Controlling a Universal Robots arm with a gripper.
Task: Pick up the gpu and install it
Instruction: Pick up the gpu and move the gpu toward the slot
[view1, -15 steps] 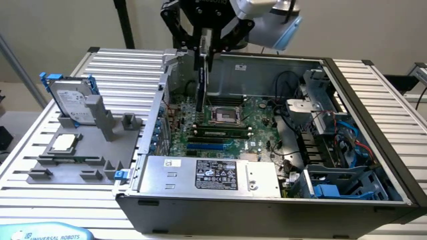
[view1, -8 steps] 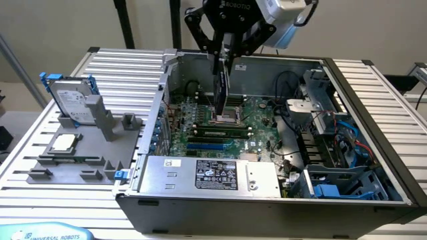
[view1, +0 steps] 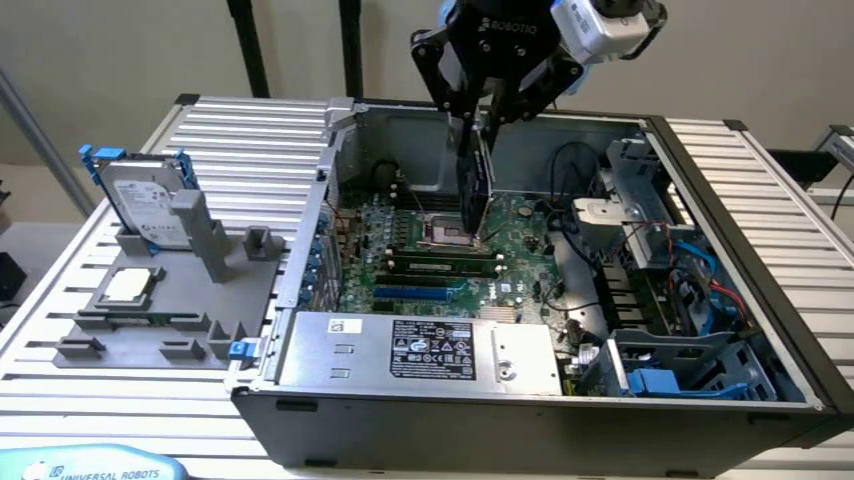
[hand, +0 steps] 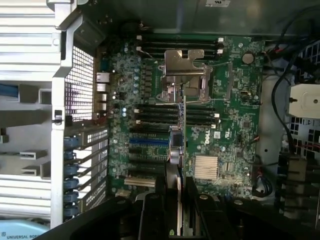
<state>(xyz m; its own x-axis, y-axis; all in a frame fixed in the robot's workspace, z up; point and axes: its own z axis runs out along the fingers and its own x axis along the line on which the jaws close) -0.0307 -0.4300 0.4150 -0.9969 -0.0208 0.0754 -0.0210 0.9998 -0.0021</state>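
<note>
Above motherboard (view1: 514, 225), inside open case (view1: 534, 430): gripper (view1: 481, 115) clenched on gpu (view1: 474, 190), card hanging edge-down. We judge main risk to be tilt or slot misalignment, jamming card or scraping neighbouring components.

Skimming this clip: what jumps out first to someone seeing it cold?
The gripper holds the gpu on edge over the motherboard inside the open computer case. On the exterior view's left, a grey fixture carries an upright hard drive with blue rails and a flat CPU chip.

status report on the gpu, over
Gripper shut on the gpu. Card upright, edge down, over the motherboard inside the case. No obstruction seen beneath.
</note>
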